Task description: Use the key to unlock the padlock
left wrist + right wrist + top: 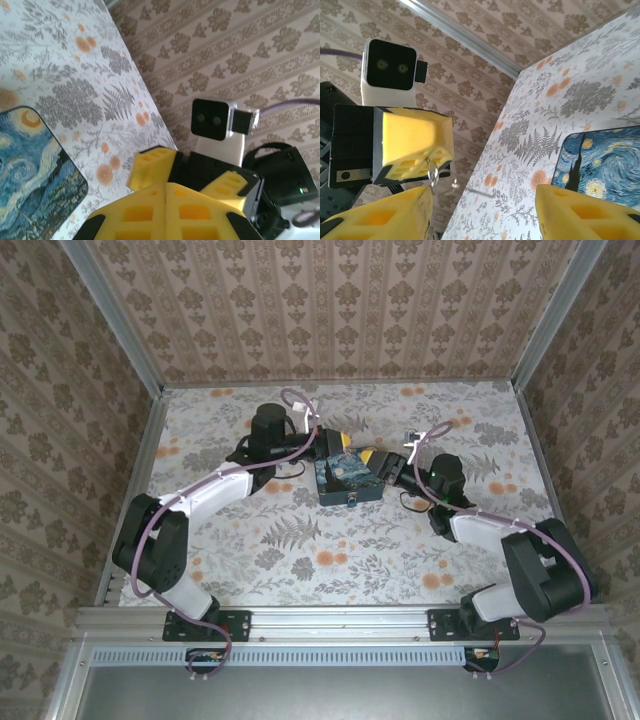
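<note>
My left gripper (pixel 343 444) (pixel 166 195) reaches over the far edge of the painted night-sky box (pixel 348 481), its yellow fingers (pixel 412 142) pressed together. A small metal key ring (pixel 433 173) hangs from their tips; the key's thin shaft sticks out beyond them. My right gripper (pixel 384 461) (pixel 487 215) faces the left one from the right, open, its fingers (pixel 150 167) still short of the left fingertips and nothing between them. A tiny pale fitting (pixel 352 498) shows on the box's near face; I cannot tell whether it is the padlock.
The floral table (pixel 300 550) is walled by patterned panels (pixel 330 310) at the back and on both sides. The box (pixel 30 170) (pixel 605 165) lies at the table's middle. A thin metal strip (pixel 480 191) runs along the table's far edge.
</note>
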Robot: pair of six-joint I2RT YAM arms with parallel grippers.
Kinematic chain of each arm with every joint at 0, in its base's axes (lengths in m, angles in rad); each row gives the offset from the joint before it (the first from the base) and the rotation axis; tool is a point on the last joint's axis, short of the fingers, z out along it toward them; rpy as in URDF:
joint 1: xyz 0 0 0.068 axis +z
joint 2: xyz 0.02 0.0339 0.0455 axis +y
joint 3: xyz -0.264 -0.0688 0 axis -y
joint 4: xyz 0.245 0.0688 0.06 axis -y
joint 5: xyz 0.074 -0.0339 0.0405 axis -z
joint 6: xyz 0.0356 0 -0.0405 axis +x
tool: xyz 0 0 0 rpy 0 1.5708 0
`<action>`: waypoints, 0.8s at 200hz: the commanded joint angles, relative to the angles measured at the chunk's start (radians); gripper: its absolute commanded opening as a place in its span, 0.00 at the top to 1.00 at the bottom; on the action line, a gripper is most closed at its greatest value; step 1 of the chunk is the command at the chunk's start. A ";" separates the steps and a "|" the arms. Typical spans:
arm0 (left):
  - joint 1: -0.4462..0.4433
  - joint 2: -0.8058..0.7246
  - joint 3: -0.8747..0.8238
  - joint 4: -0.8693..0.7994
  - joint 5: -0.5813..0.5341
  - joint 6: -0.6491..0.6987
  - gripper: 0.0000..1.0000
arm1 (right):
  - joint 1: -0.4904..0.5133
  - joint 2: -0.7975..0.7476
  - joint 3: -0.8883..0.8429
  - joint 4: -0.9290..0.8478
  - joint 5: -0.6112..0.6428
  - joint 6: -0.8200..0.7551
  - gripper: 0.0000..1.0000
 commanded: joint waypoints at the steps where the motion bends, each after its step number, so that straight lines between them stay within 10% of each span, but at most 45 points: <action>1: 0.009 -0.011 0.028 -0.057 0.066 0.049 1.00 | 0.001 0.061 0.031 0.180 -0.087 0.055 0.46; 160: 0.012 -0.005 0.003 -0.025 0.065 0.018 1.00 | 0.086 0.132 0.042 0.304 -0.025 0.113 0.57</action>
